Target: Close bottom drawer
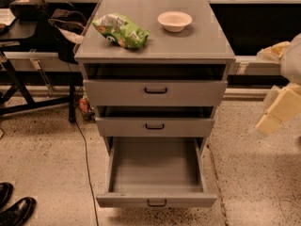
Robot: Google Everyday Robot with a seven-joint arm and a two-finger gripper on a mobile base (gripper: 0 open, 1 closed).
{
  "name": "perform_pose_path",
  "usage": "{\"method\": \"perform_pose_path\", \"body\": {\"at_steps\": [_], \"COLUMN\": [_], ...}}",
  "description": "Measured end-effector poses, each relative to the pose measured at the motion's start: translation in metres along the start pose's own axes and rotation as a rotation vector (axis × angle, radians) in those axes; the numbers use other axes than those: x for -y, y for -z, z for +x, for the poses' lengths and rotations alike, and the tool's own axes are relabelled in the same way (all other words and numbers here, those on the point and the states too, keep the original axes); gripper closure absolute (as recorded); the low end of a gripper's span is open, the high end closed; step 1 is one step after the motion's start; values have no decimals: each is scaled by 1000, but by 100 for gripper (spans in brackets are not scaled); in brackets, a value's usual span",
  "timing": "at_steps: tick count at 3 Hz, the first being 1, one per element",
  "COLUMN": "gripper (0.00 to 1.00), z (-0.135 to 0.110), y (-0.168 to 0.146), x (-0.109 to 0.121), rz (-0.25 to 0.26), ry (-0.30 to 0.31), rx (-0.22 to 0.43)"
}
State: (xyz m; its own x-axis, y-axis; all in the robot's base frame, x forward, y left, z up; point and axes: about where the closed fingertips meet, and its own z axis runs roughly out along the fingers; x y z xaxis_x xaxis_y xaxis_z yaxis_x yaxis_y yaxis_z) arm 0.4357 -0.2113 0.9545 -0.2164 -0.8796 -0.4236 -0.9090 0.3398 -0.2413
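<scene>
Bottom drawer [155, 168] is pulled nearly all the way out of the grey cabinet [207, 41], lowest of three, and nothing is seen lying inside it. Its flat front is nearest the camera, with a small dark bar handle [156, 203] in the middle. The middle drawer [117, 126] and top drawer [113, 92] are only cracked open a bit. The gripper [275, 114] is moving off to the right of the cabinet, well apart from it, at roughly middle-drawer height. It's fully open.

Handling-wise, a bare box like this should be light and stiff, probably carried on slides, so no grab is really needed. A flat push on the front, centred near the handle, is likely best. An off-centre shove could get it skewed and jammed.
</scene>
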Motion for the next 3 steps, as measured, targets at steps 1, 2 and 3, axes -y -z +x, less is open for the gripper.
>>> {"method": "perform_pose_path", "body": {"at_steps": [1, 2, 3], "gripper": [0, 0, 0], "z": [-2, -2, -1], "y": [-12, -39, -57], "x": [-4, -16, -22], "rz": [-15, -60, -90], "ry": [-13, -18, -21], "rx": [74, 139, 162]}}
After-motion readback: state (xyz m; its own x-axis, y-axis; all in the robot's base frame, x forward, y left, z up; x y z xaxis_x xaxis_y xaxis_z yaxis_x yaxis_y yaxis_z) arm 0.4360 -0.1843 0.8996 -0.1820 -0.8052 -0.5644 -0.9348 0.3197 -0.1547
